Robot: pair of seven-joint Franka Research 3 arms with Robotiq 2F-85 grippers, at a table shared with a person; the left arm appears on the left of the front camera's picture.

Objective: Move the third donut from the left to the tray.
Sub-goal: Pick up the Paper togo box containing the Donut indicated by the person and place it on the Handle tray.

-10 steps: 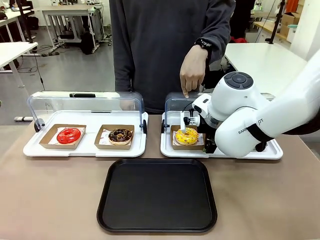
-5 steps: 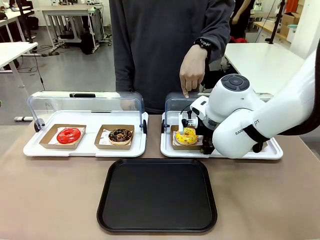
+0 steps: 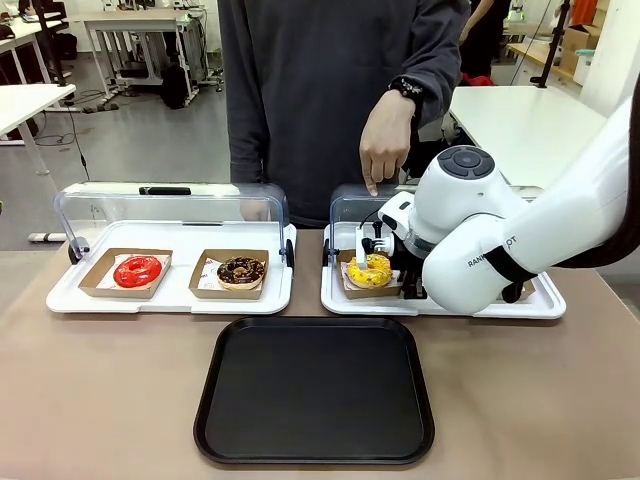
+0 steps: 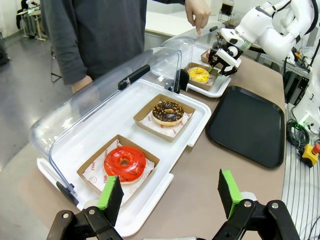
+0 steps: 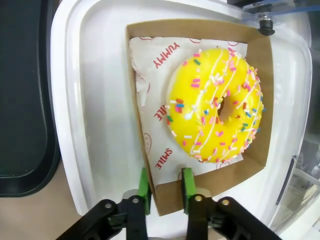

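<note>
the brown bench (image 3: 100,400) carries the black tray (image 3: 314,390) at its near middle. just beyond the tray, on the right white display base (image 3: 338,298), sits the cardboard holder (image 5: 260,75) with the yellow donut (image 5: 215,105). the right end effector (image 5: 164,187) is closing on one holder wall between its green pads. the left end effector (image 4: 170,192) hangs spread wide.

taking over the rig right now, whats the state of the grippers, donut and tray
Left gripper: open, holding nothing, by the left display base.
Right gripper: jaws closing on a wall of the cardboard holder.
Yellow donut: in that holder, on the right display base.
Tray: in front of the bases, donut not yet on it.
Under way: grasp. Left: lift, carry to the tray, release.
</note>
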